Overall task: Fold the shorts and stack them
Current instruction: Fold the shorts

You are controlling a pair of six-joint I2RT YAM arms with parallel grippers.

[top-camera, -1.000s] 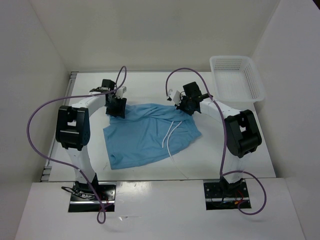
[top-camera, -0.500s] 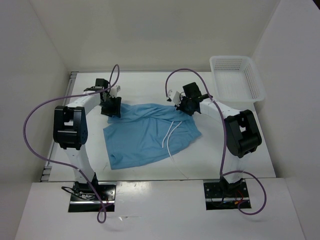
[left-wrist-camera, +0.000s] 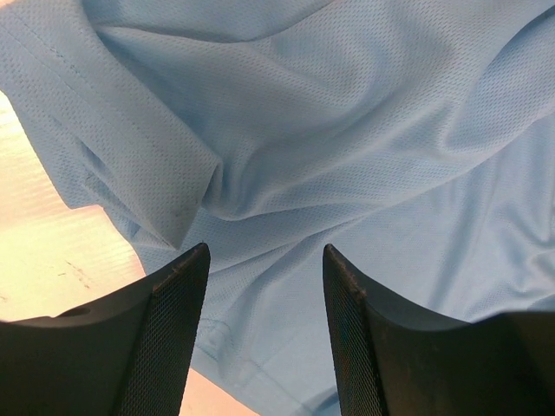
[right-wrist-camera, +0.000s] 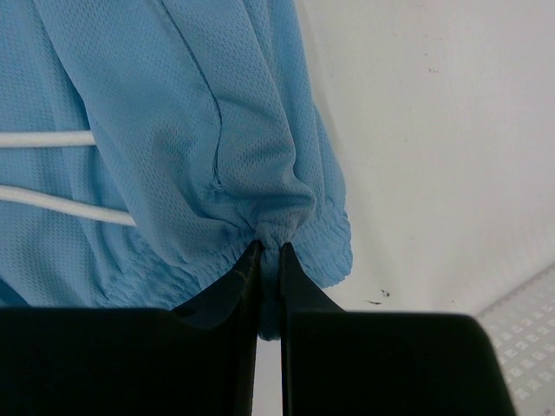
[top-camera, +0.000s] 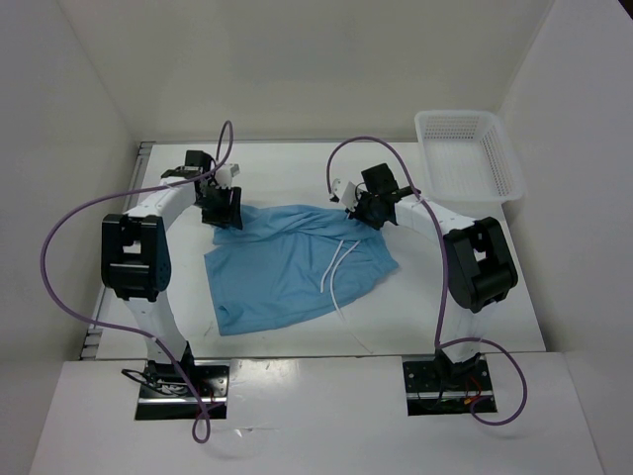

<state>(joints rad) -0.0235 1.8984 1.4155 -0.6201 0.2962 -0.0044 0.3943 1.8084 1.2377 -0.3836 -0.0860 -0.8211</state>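
Shorts (top-camera: 292, 267) lie spread mostly flat mid-desk (top-camera: 475, 322), between the two arms, with some wrinkles toward the far edge. Right tool (right-wrist-camera: 270, 245) is clamped tight on a bunched bit of the gathered waistband at the far-right corner of the cloth; on the right wrist cam we see its fingers nearly touching, with the fabric pinched between the tips. Left tool (left-wrist-camera: 264, 253) is wide open with nothing in it. It sits over the far-left corner of the shorts, and through the gap on the left wrist cam we see a rumpled, doubled-over hem and a strip of bare desk at lower left. We can't tell from that view whether the fingertips touch the cloth. White drawstring (right-wrist-camera: 43, 139) runs as two strands across the blue fabric just beside the right tool's grip. On the top cam it trails over the cloth and off toward the near desk edge. White mesh basket (top-camera: 467, 194) is at the far-right corner of the desk, well apart from the shorts.
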